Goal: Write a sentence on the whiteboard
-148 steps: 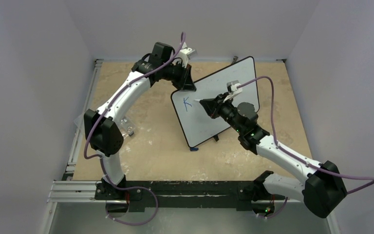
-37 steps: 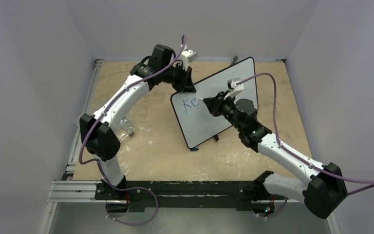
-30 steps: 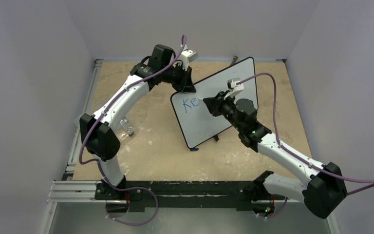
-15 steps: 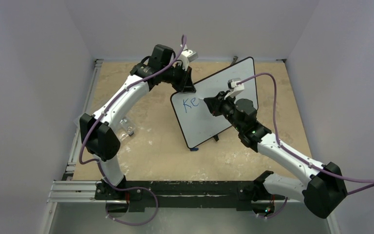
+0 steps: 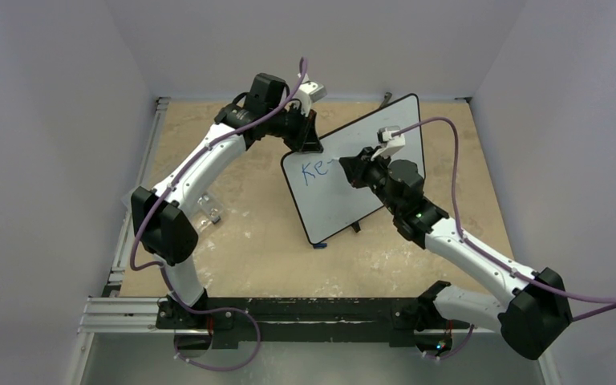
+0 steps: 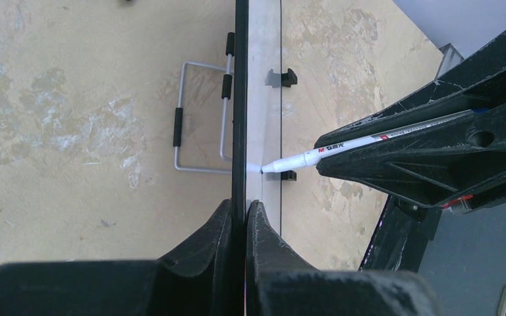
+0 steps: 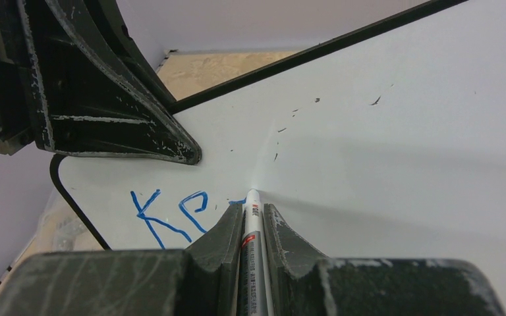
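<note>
The whiteboard [image 5: 345,210] stands tilted on the table, its glossy face [image 7: 402,131] turned toward my right arm. My left gripper [image 5: 308,142] is shut on the board's upper left edge; in the left wrist view its fingers [image 6: 244,209] pinch the thin black rim [image 6: 240,99]. My right gripper [image 5: 347,170] is shut on a white marker [image 7: 253,237], whose tip touches the board. The sentence [image 5: 314,169] reads "Ke" in blue [image 7: 171,212], with a short blue stroke beginning at the marker tip [image 6: 263,168].
A wire stand [image 6: 197,131] shows behind the board. A small clear and metal object [image 5: 209,209] lies on the table left of the board. The board's black feet [image 5: 357,227] rest on the tabletop. An aluminium rail [image 5: 128,313] runs along the near edge, and walls enclose the table.
Since the oldest frame an "e" has joined the "K". Over the last second the marker tip slid slightly right, leaving a short stroke. The left gripper has kept its hold.
</note>
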